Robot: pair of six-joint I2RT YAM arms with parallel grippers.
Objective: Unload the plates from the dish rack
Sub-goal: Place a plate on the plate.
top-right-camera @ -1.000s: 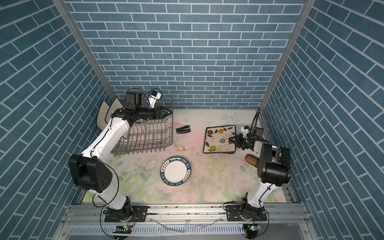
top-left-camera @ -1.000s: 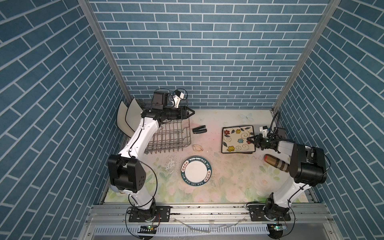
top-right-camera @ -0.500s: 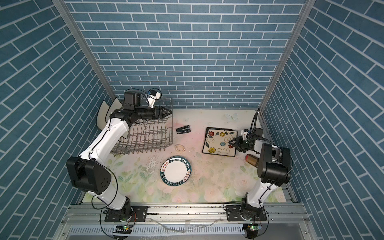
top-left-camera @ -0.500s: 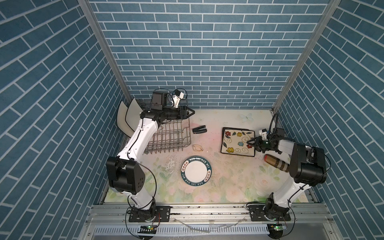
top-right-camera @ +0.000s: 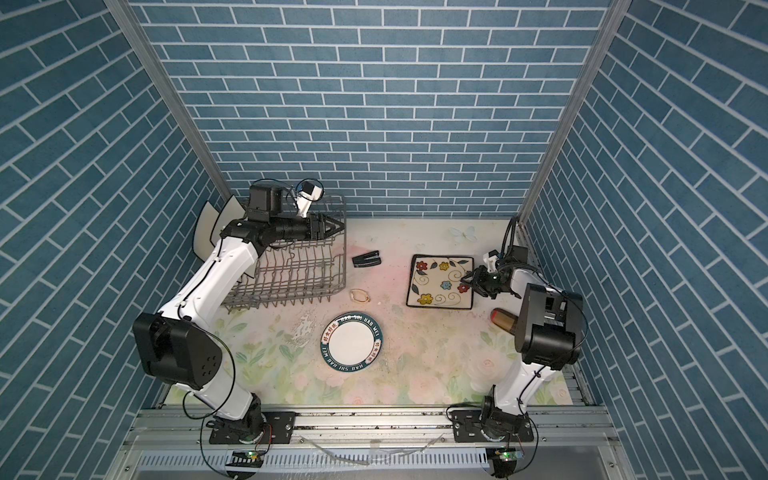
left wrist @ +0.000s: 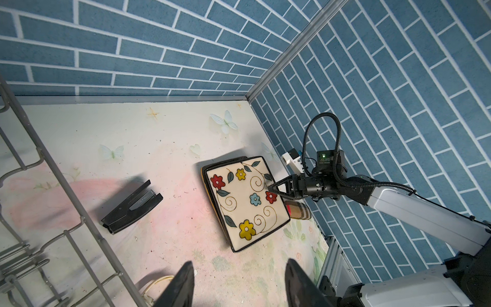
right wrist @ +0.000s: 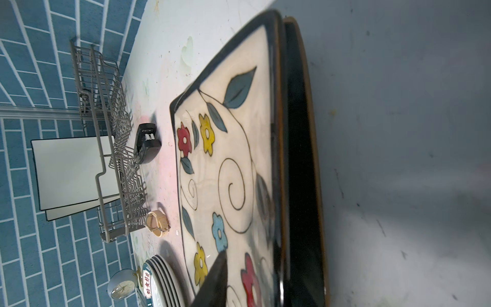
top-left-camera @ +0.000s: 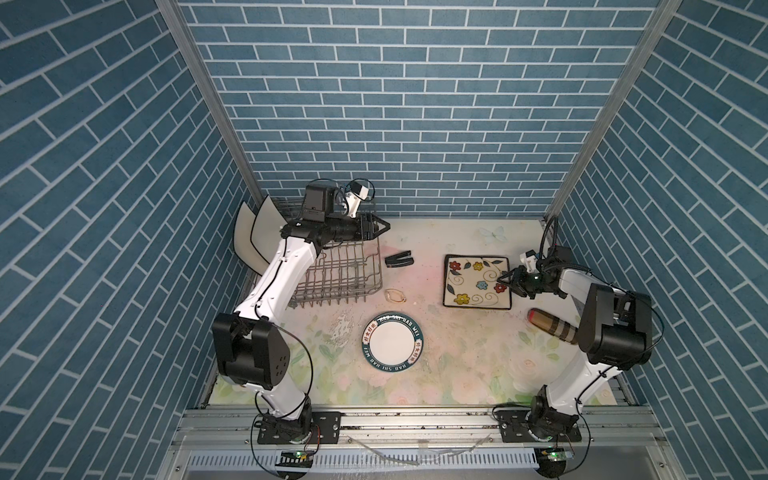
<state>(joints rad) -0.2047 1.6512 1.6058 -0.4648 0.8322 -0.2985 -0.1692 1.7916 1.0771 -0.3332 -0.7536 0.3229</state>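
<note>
**A:** Right, where's the left gripper (left wrist: 239, 261)?

**B:** Hovering over the far right corner of the dish rack (top-left-camera: 345, 274), pointing across the table (top-left-camera: 457, 374). Jaws wide apart, nothing between them.

**A:** And the right gripper (left wrist: 270, 187)?

**B:** Tips low at the right edge of the flowered plate (top-left-camera: 476, 282), close together. Pinching the rim or just clear of it? I cannot tell.

**A:** How's that plate lying?

**B:** Flat, face up, sides roughly square to the table edges, stacked on the black plate (right wrist: 295, 133).

**A:** The others?

**B:** The round plates (top-left-camera: 392, 341) are stacked flat at front centre, just in front of the rack's near right corner.

**A:** Anything over by the rack?

**B:** Two cream plates (top-left-camera: 245, 237) on edge at its left side, faces turned toward the rack. Inside its tines or beside them, hard to say.
</note>
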